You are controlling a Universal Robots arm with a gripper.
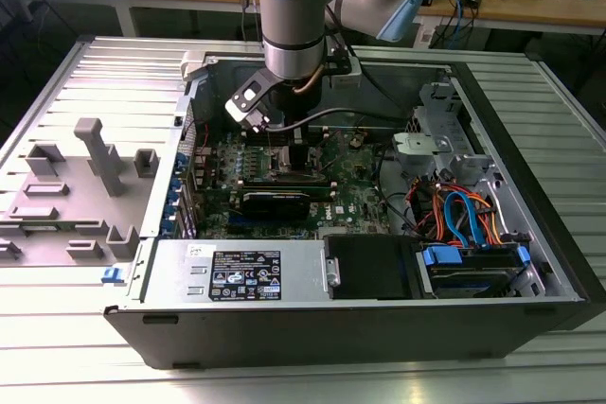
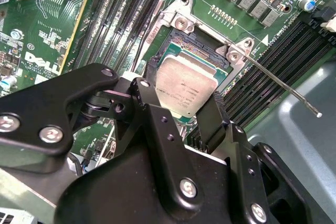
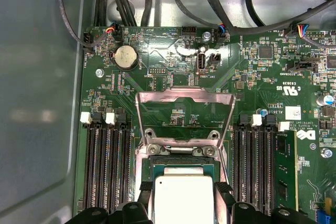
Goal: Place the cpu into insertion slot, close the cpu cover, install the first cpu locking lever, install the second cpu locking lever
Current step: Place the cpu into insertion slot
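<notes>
My gripper (image 1: 284, 144) reaches down into the open computer case over the green motherboard (image 1: 360, 196). In both wrist views its black fingers (image 2: 212, 116) press against two opposite sides of the cpu (image 2: 186, 90), a silver-topped square chip. The cpu (image 3: 181, 198) sits level, directly over or in the insertion slot (image 3: 181, 151); I cannot tell whether it is seated. The slot's dark contacts (image 2: 186, 40) show beyond the chip's edge. The cpu cover (image 3: 184, 94) stands swung open past the slot's far side. A thin locking lever (image 2: 283, 85) sticks out free beside the slot.
Long black memory slots (image 3: 105, 171) run along both sides of the socket, with one memory stick (image 3: 283, 166) fitted. A coin battery (image 3: 126, 56) and black cables (image 3: 210, 3) lie beyond the cover. The power supply (image 1: 246, 276) and a drive bay with orange and blue cables (image 1: 464, 215) fill the case's near side.
</notes>
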